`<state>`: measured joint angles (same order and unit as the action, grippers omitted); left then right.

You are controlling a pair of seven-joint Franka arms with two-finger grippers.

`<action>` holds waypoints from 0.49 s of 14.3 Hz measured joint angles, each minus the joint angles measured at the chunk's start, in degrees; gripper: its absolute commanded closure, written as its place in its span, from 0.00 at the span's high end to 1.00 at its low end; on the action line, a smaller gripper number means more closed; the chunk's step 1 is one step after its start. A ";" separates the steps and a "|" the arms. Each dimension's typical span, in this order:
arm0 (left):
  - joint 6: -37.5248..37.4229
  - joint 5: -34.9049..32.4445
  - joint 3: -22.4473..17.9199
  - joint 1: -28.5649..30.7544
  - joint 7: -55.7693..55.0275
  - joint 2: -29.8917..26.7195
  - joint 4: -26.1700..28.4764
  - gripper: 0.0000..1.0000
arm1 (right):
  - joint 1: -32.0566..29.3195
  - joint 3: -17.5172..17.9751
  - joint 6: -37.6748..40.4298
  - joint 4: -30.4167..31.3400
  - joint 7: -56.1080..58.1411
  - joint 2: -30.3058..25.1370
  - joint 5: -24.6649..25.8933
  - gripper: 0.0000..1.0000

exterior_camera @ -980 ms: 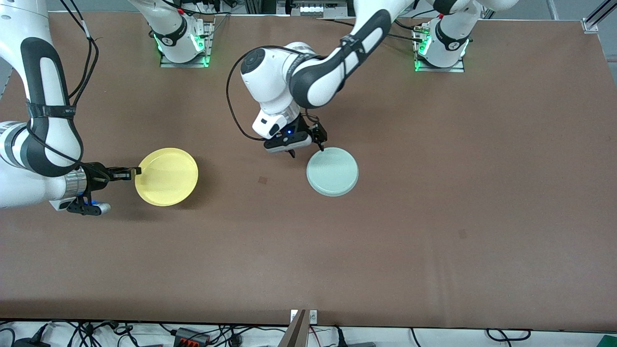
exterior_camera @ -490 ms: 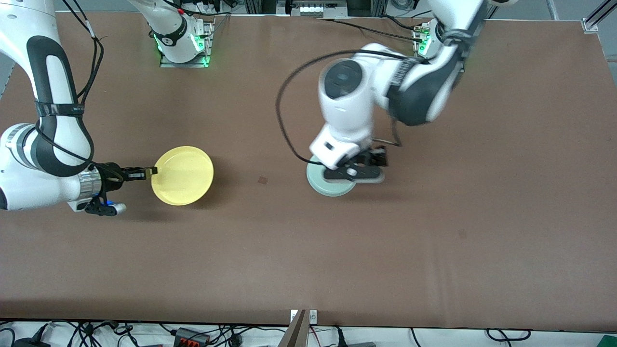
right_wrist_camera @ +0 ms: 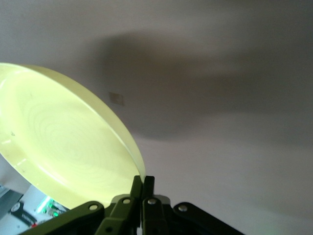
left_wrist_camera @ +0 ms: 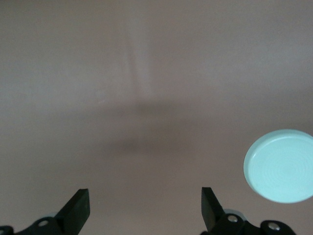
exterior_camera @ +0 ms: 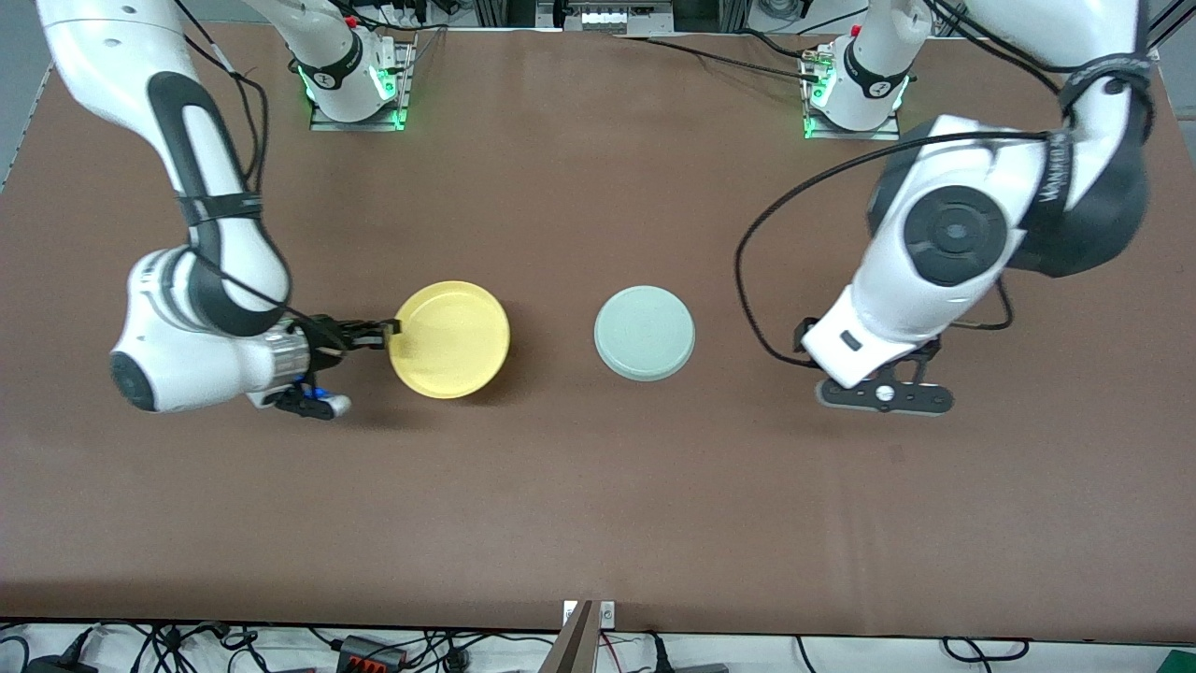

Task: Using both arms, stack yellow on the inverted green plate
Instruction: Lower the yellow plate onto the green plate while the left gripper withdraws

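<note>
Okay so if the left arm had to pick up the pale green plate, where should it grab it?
The green plate lies upside down and flat on the table, so there is probably no rim to pinch from above. Likely best: come in low from the left arm's end, where the open left gripper hovers, and slip one of its fingers under the nearest edge.

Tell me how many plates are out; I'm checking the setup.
2. The yellow plate is held by the right gripper above the table; the green plate lies upside down mid-table. None seem hidden.

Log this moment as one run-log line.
right gripper: shut on yellow plate rim, lifted | green plate: inverted on table | left gripper: open, empty, over table
</note>
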<state>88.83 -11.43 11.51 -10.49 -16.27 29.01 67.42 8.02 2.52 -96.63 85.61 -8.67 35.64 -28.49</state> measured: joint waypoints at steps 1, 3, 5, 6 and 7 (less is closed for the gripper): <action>-1.84 1.30 0.00 1.17 1.30 -0.96 0.01 1.00 | 1.98 0.05 -1.85 0.00 -1.68 0.53 -0.14 0.00; -6.18 2.65 0.03 2.76 3.36 -2.77 0.07 1.00 | 6.13 0.14 -5.50 0.02 -5.65 1.51 -0.38 0.00; -8.66 3.83 0.06 3.61 4.36 -4.23 0.40 1.00 | 10.03 0.19 -9.32 0.06 -8.98 2.58 -2.29 0.00; -9.03 5.43 0.07 4.53 4.56 -5.33 1.24 1.00 | 11.78 0.20 -11.39 0.10 -10.07 3.24 -4.02 0.00; -9.02 7.74 0.06 6.06 5.05 -7.01 2.95 1.00 | 13.34 0.21 -13.40 0.12 -11.21 3.92 -5.77 0.00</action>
<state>79.81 -3.69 11.58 -4.43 -11.22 22.00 70.37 21.36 2.72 -110.03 85.73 -19.88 39.56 -34.27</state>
